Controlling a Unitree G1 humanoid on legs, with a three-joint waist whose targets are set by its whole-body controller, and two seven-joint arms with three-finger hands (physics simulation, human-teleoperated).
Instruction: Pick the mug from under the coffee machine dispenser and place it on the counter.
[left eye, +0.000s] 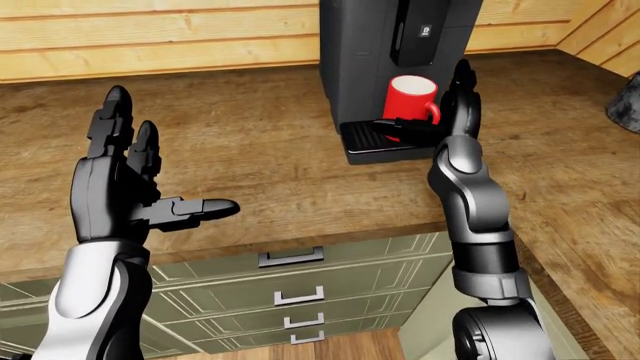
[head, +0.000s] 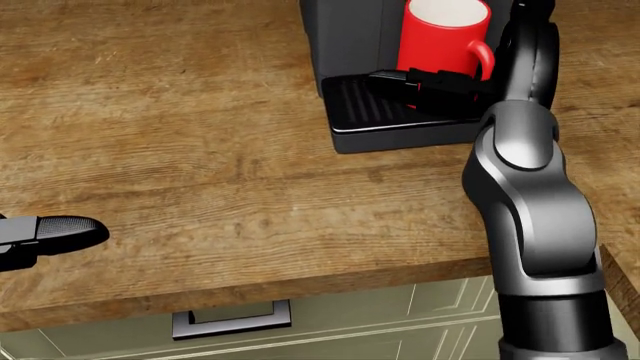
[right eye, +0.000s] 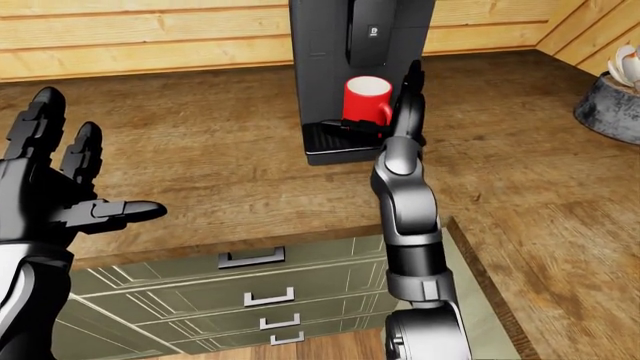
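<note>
A red mug (left eye: 410, 94) stands upright on the drip tray (head: 365, 109) of the black coffee machine (left eye: 355, 60), under its dispenser. My right hand (left eye: 432, 112) is at the mug, open. Its thumb (head: 420, 81) lies across the mug's lower side toward the left. Its fingers (left eye: 462, 82) stand upright just right of the handle. My left hand (left eye: 170, 154) is open and empty, raised over the wooden counter (left eye: 260, 150) at the left of the eye views. Only its thumb tip (head: 60, 231) shows in the head view.
The counter runs along a wooden plank wall (left eye: 150, 37) and turns a corner at the right. A grey pot (right eye: 610, 105) stands at the far right. Green drawers (left eye: 290, 292) with metal handles sit below the counter edge.
</note>
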